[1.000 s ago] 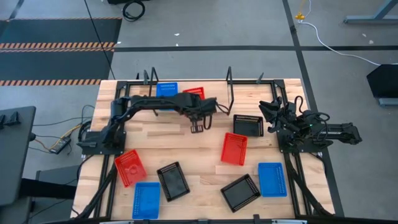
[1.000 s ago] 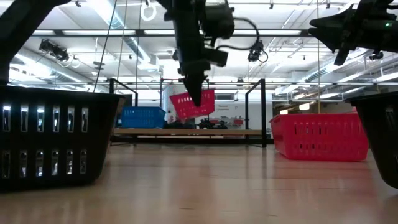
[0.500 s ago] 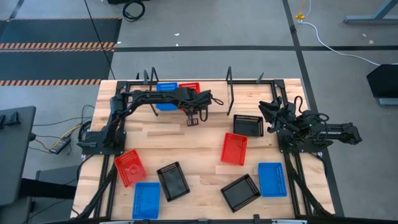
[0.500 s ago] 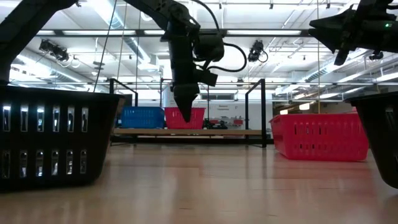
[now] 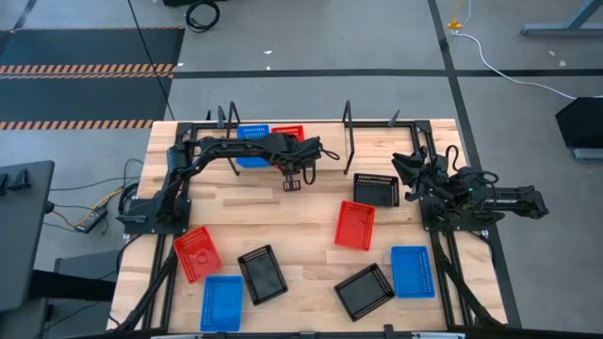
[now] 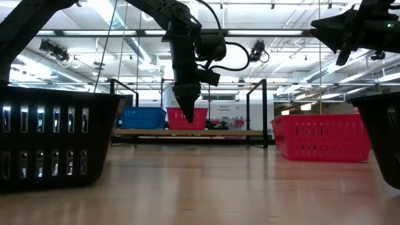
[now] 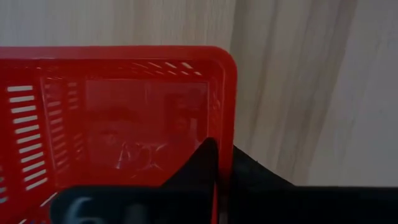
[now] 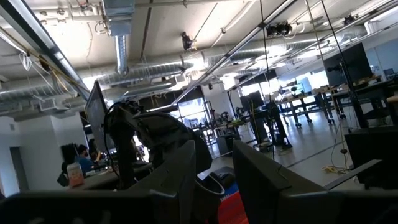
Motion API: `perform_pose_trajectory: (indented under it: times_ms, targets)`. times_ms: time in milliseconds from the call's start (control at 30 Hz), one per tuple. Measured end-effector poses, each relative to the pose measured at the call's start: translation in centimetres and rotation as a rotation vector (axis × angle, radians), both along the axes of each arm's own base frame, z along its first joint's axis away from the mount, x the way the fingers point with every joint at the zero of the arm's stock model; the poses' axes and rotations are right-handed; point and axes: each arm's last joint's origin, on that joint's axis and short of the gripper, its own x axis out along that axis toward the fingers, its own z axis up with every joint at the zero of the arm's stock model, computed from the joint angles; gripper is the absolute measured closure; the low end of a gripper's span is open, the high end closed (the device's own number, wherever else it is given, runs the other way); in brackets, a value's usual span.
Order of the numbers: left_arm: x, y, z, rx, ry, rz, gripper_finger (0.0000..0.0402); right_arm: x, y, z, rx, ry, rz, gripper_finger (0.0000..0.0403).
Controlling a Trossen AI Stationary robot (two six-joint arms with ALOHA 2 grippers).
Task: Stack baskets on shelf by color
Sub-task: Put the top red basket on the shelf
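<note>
My left gripper (image 6: 187, 115) reaches down at the shelf (image 6: 219, 132), a light board between black wire uprights along the table's far edge. It is shut on a red basket (image 5: 290, 132) that sits level on the board, right of a blue basket (image 5: 252, 134). The left wrist view looks down into that red basket (image 7: 124, 124). My right gripper (image 5: 415, 165) waits at the table's right side, tilted upward, its fingers open (image 8: 211, 177) and touching nothing. My left gripper (image 7: 222, 165) pinches one side wall of the red basket (image 7: 225, 118), not far from a corner. One finger (image 7: 205, 158) is inside the basket and one (image 7: 249, 171) outside. The fingers come from above, pointing down. The basket's bottom rests on the shelf board.
Loose baskets lie on the slatted tabletop: black (image 5: 377, 188), red (image 5: 355, 224), blue (image 5: 412, 270) and black (image 5: 364, 290) on the right, red (image 5: 197, 252), black (image 5: 261, 273) and blue (image 5: 221, 301) on the left. The shelf board right of the red basket is bare.
My left gripper has carried the red basket, lifted and tilted, toward the table's far edge and lowered it. The basket now stands level on the shelf beside the blue one. Over the last half second nothing has visibly moved.
</note>
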Motion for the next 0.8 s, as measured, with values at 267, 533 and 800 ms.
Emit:
perform_pose_trajectory:
  times_ms: [267, 533, 800]
  targets:
    - [-0.05, 0.06, -0.02, 0.018, 0.021, -0.04, 0.0361, 0.0, 0.0, 0.0, 0.0, 0.0, 0.0, 0.0289]
    - [-0.21, 0.25, 0.03, 0.091, 0.053, -0.02, 0.033, 0.0, 0.0, 0.0, -0.001, 0.001, 0.0, 0.0289]
    - [-0.15, -0.11, 0.04, 0.107, 0.06, -0.023, 0.0303, 0.03, 0.0, -0.06, -0.002, 0.008, -0.001, 0.0289]
